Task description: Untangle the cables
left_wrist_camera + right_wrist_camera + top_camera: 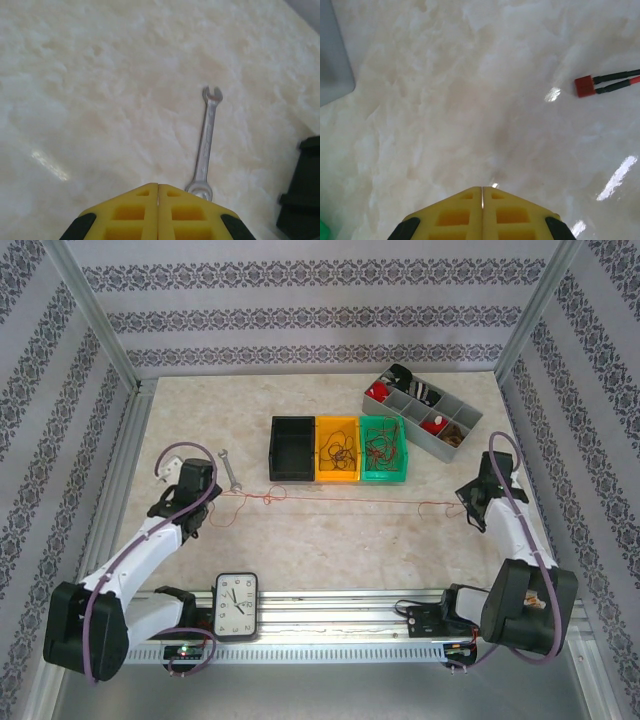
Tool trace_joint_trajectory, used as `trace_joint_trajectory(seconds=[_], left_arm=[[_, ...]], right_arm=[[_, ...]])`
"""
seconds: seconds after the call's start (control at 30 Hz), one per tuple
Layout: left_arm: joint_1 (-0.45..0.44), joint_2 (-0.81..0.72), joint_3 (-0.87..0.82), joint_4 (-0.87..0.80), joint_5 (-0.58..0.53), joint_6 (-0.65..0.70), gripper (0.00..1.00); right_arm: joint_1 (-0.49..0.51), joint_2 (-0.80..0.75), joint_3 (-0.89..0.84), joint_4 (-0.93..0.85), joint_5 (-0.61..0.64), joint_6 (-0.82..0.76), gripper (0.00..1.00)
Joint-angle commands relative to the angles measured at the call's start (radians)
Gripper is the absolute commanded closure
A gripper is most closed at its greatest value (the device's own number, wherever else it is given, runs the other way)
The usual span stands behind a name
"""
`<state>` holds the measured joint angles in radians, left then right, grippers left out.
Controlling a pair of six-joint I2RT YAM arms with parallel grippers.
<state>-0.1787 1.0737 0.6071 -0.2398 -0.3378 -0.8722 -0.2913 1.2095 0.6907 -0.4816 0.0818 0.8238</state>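
A thin red cable stretches nearly straight across the table, with a small knot of curls near its left end. My left gripper is shut at that left end. At the right end my right gripper is shut too. Both wrist views show yellow fingertips pressed together, and the wire itself is too thin to make out there. More curly cables lie in the orange bin and the green bin.
A silver wrench lies just past my left fingertips. A black bin stands left of the orange one, with a grey compartment tray at the back right. A red connector lies near my right gripper. A clock stands at the near edge.
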Motion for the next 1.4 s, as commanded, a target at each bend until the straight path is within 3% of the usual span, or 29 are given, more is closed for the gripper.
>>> trace_joint_trajectory(seconds=[0.0, 0.13, 0.33, 0.53, 0.67, 0.77, 0.8, 0.83, 0.9, 0.97, 1.07, 1.27, 1.37], left_arm=[[0.098, -0.041, 0.032, -0.072, -0.095, 0.073, 1.00], [0.148, -0.020, 0.038, -0.026, 0.031, 0.116, 1.00], [0.109, 0.080, -0.025, 0.236, 0.352, 0.104, 1.00], [0.033, 0.162, -0.037, 0.400, 0.532, 0.118, 1.00], [-0.006, 0.202, -0.006, 0.393, 0.549, 0.132, 1.00], [-0.012, 0.221, -0.005, 0.420, 0.567, 0.120, 1.00], [-0.012, 0.234, 0.001, 0.422, 0.584, 0.119, 0.97], [-0.012, 0.253, 0.016, 0.418, 0.618, 0.127, 0.84], [-0.014, 0.281, 0.053, 0.390, 0.680, 0.161, 0.47], [-0.014, 0.274, 0.080, 0.328, 0.669, 0.192, 0.26], [-0.013, 0.200, 0.100, 0.217, 0.521, 0.251, 0.12], [0.008, 0.042, 0.120, -0.031, 0.155, 0.335, 0.05], [0.040, 0.032, 0.138, -0.131, 0.136, 0.376, 0.06]], right_arm=[[-0.093, 0.016, -0.003, 0.030, 0.029, -0.009, 1.00], [-0.166, 0.032, -0.005, 0.050, -0.032, -0.022, 1.00], [-0.101, 0.041, 0.006, 0.073, -0.059, -0.068, 1.00], [0.256, -0.014, 0.047, 0.082, 0.035, -0.191, 0.97], [0.580, -0.034, 0.065, 0.183, 0.054, -0.312, 0.89], [0.783, 0.066, 0.145, 0.192, 0.037, -0.408, 0.87], [0.831, 0.111, 0.174, 0.184, 0.049, -0.430, 0.86], [0.879, 0.155, 0.203, 0.179, 0.061, -0.451, 0.86], [0.945, 0.231, 0.250, 0.184, 0.080, -0.471, 0.86], [0.974, 0.284, 0.289, 0.188, 0.056, -0.477, 0.84], [1.003, 0.339, 0.334, 0.186, 0.061, -0.481, 0.84], [1.008, 0.387, 0.359, 0.181, 0.037, -0.455, 0.83], [1.008, 0.396, 0.360, 0.179, 0.027, -0.455, 0.83]])
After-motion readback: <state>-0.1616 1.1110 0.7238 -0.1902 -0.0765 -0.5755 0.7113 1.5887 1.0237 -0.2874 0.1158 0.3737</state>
